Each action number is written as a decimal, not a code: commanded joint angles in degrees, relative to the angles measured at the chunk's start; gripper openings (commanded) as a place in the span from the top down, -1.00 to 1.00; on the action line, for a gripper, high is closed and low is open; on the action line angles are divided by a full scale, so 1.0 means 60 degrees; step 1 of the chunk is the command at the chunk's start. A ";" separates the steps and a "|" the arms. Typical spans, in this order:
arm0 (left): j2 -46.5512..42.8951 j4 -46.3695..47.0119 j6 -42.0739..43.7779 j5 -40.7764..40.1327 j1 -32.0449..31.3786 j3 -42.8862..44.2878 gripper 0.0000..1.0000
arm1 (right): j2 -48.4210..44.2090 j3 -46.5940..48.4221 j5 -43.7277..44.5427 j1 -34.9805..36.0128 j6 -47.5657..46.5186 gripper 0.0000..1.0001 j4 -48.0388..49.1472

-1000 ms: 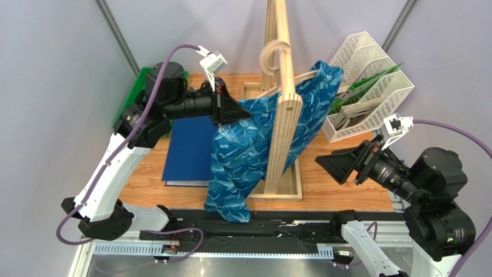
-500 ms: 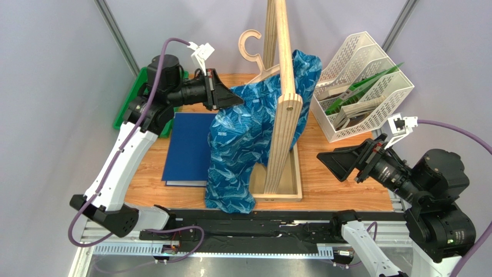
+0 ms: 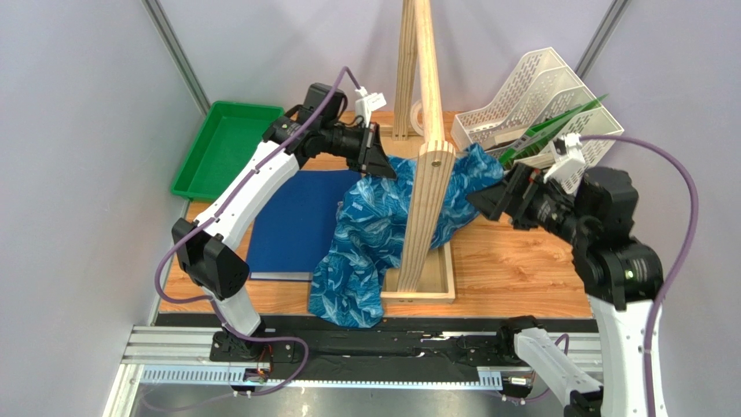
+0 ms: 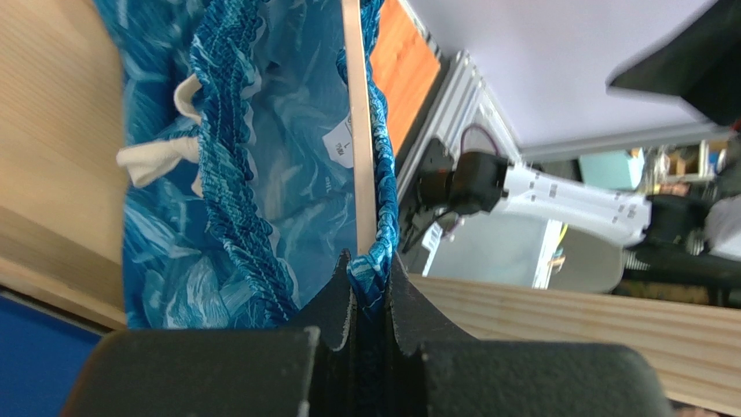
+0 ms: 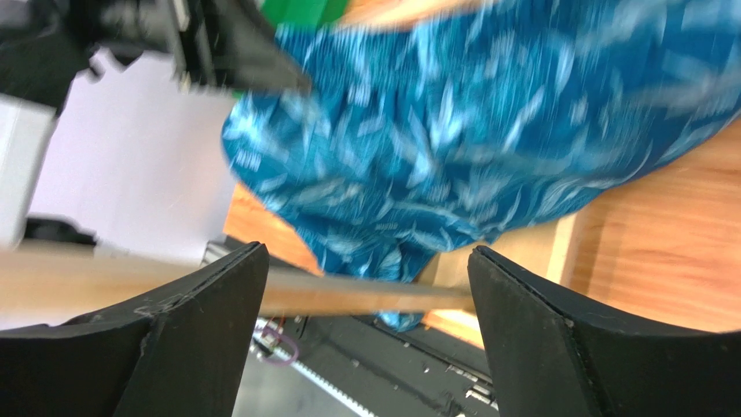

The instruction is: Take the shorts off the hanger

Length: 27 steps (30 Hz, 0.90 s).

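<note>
The worktop is orange-brown wood-grain board, boxed in by plain grey walls, with a black rail along its 6 o'clock edge. An upright wooden stand rises from the middle. The shorts drape against its 9 o'clock side and sag to the worktop edge at 7 o'clock, one part spreading past the stand toward 3 o'clock. The left tool is clenched on the shorts' waistband, right beside the hanger, whose thin bar runs inside the fabric. The right tool is released, fingers wide apart, just beside the shorts at 3 o'clock. A blue binder lies flat at 9 o'clock, a green tray at 10, a white file rack at 2.
</note>
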 commanded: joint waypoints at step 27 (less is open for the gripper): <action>-0.1204 0.0447 0.0671 0.0915 -0.0501 -0.1455 1.00 | 0.4654 0.0895 0.3578 0.2793 -0.1361 -0.17 0.3220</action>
